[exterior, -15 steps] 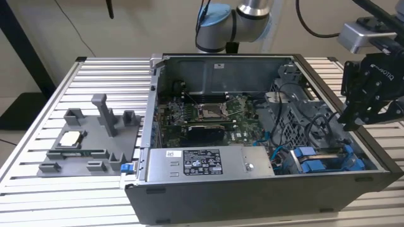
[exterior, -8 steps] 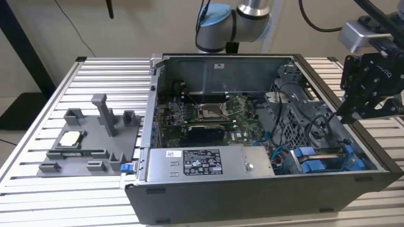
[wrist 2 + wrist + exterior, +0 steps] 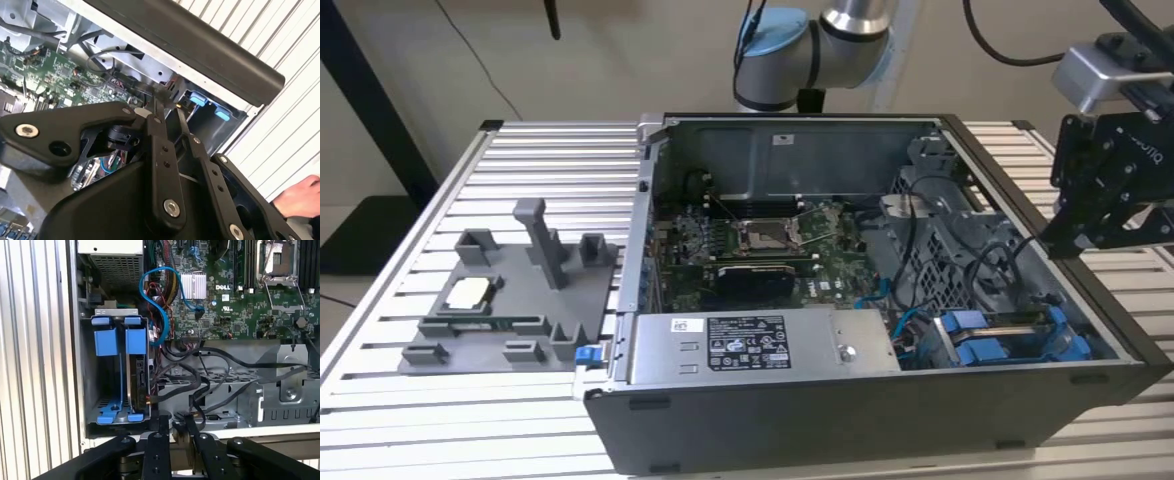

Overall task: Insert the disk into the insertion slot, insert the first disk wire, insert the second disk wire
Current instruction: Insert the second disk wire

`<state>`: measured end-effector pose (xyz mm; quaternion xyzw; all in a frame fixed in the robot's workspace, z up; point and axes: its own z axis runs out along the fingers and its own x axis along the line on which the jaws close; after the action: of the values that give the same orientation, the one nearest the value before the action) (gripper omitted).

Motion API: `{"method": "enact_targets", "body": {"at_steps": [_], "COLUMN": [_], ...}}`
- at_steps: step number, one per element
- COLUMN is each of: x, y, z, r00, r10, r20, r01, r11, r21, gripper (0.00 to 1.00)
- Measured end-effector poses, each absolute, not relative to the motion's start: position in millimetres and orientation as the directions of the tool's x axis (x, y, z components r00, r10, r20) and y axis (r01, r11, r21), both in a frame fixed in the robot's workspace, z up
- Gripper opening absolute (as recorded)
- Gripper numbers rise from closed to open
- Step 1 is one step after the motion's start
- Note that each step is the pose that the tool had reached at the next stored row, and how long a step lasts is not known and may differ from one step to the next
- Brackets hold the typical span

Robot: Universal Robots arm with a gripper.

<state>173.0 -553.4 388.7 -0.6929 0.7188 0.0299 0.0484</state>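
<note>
Standing on edge, the disk (image 3: 139,375) sits in the drive bay (image 3: 86,390). Its long axis runs along the case wall (image 3: 75,340), away from the power-supply box (image 3: 110,260). Black cables (image 3: 210,385) crowd its other side. The gripper (image 3: 176,419) hovers beside the bay, its fingers (image 3: 164,424) a little apart and holding nothing.

Hand (image 3: 165,106) above open computer case (image 3: 200,45)
</note>
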Motion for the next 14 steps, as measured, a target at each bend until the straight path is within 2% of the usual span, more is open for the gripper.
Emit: {"method": "enact_targets", "body": {"at_steps": [14], "x": [181.0], "y": [-553.3], "z": [382.6], "r00": [-0.022], "r10": [-0.991], "r20": [-0.128], "r01": [-0.999], "r11": [0.025], "r21": [-0.022], "gripper": [0.27]}}
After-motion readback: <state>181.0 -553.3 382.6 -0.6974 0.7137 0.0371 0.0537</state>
